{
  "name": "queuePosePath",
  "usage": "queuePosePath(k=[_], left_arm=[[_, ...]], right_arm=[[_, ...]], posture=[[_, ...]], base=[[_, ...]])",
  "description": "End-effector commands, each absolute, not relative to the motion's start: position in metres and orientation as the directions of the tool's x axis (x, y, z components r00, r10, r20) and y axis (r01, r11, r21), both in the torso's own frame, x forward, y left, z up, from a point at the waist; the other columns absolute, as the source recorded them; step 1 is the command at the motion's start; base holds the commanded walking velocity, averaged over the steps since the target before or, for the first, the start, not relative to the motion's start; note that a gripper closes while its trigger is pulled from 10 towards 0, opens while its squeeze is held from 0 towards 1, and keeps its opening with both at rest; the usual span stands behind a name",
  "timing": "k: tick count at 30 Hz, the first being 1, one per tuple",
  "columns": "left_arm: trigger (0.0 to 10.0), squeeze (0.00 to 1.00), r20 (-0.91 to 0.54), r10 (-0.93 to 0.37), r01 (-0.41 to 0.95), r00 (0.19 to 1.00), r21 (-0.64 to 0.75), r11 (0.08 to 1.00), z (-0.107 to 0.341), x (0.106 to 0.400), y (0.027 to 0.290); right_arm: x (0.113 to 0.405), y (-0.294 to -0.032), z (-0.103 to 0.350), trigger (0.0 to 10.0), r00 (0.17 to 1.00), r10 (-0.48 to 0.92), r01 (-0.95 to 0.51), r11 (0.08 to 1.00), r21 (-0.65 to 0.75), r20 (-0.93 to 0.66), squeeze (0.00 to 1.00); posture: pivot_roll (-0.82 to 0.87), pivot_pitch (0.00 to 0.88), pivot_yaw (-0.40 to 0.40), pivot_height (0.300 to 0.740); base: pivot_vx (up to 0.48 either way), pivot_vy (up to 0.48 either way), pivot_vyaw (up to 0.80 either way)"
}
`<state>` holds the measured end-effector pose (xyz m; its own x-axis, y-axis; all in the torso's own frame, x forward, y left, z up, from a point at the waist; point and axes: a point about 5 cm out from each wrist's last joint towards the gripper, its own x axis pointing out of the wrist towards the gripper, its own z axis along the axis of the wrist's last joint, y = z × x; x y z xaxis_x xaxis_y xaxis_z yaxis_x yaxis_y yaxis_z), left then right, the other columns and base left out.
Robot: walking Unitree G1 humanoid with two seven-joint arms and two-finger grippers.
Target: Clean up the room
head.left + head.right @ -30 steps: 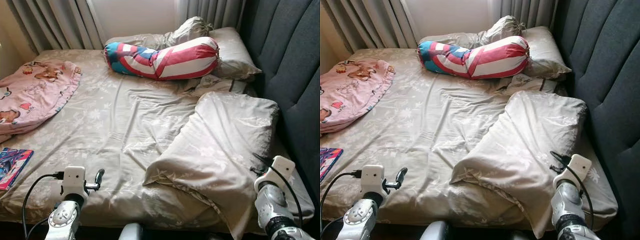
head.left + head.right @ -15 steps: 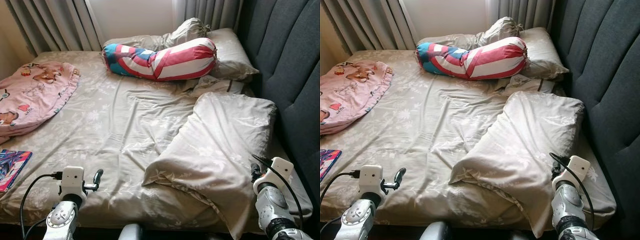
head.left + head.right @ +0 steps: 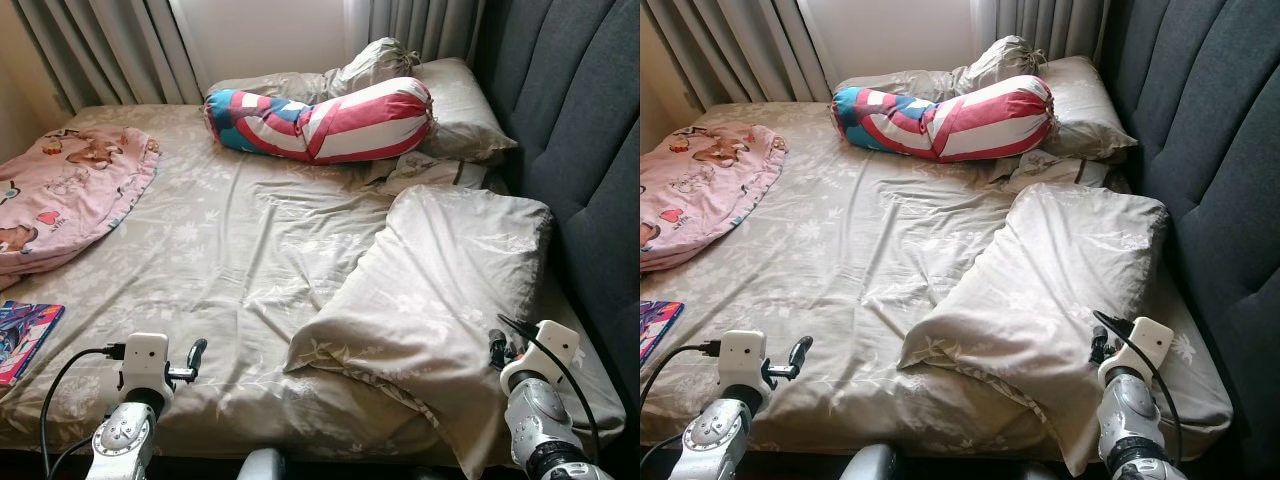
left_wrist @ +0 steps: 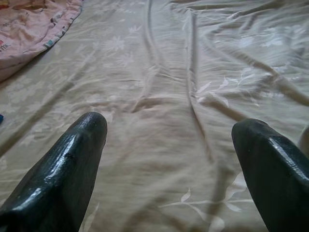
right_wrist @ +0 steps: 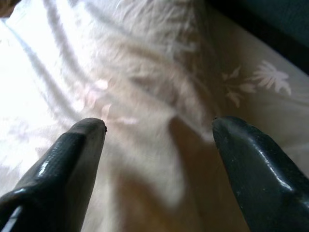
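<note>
A big beige floral pillow (image 3: 450, 290) lies askew on the right side of the bed, one corner hanging past the front edge. My right gripper (image 3: 497, 347) is low at the pillow's near right edge, open, with pillow cloth between its fingers (image 5: 72, 159) in the right wrist view. My left gripper (image 3: 196, 354) hovers open over the beige sheet (image 4: 164, 87) at the bed's front left, holding nothing. A red, white and blue striped bolster (image 3: 325, 120) lies across the far end. A pink cartoon blanket (image 3: 65, 195) is bunched at the left.
A colourful book (image 3: 25, 335) rests on the bed's front left corner. Two more beige pillows (image 3: 460, 105) sit by the dark padded headboard (image 3: 590, 170) along the right. Grey curtains (image 3: 110, 45) hang behind the bed. A small folded cloth (image 3: 430, 170) lies beside the bolster.
My right gripper has shifted a little to the left and lower, closer against the big pillow's edge. The left gripper has stayed put. The camera moved slightly.
</note>
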<state>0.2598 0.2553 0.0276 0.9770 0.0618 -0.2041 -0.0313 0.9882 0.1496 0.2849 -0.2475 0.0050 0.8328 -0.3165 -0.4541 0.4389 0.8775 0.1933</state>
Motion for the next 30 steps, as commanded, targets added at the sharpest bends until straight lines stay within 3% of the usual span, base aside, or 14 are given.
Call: queuePosePath(k=[1,2,3,12,30], left_arm=[[10.0,0.0,-0.21,0.07,-0.034,0.975,0.169,0.985,0.028,0.257,0.261],[10.0,0.0,-0.21,0.069,-0.033,0.975,0.17,0.985,0.028,0.256,0.262],[10.0,0.0,-0.213,0.066,-0.029,0.975,0.174,0.984,0.027,0.255,0.262],[10.0,0.0,-0.224,0.047,0.002,0.973,0.213,0.977,0.029,0.242,0.271],[10.0,0.0,-0.244,0.027,0.034,0.969,0.24,0.97,0.037,0.205,0.277]], right_arm=[[0.278,-0.243,-0.004,10.0,0.813,-0.303,0.437,0.882,0.177,-0.498,0.8],[0.277,-0.242,-0.005,10.0,0.809,-0.298,0.435,0.883,0.175,-0.506,0.52],[0.276,-0.238,-0.009,10.0,0.806,-0.271,0.424,0.885,0.193,-0.527,0.0],[0.267,-0.215,-0.026,10.0,0.758,-0.176,0.388,0.896,0.217,-0.628,0.0],[0.26,-0.204,-0.035,10.0,0.721,-0.126,0.357,0.911,0.209,-0.681,0.0]], posture=[[0.03,0.0,0.052,0.64],[0.04,0.0,0.054,0.64],[0.04,0.004,0.056,0.64],[0.07,0.056,0.084,0.64],[0.13,0.181,0.103,0.64]], base=[[0.0,0.0,0.0],[0.0,0.0,0.0],[0.0,0.0,0.0],[0.0,0.0,0.0],[0.0,0.0,0.0]])
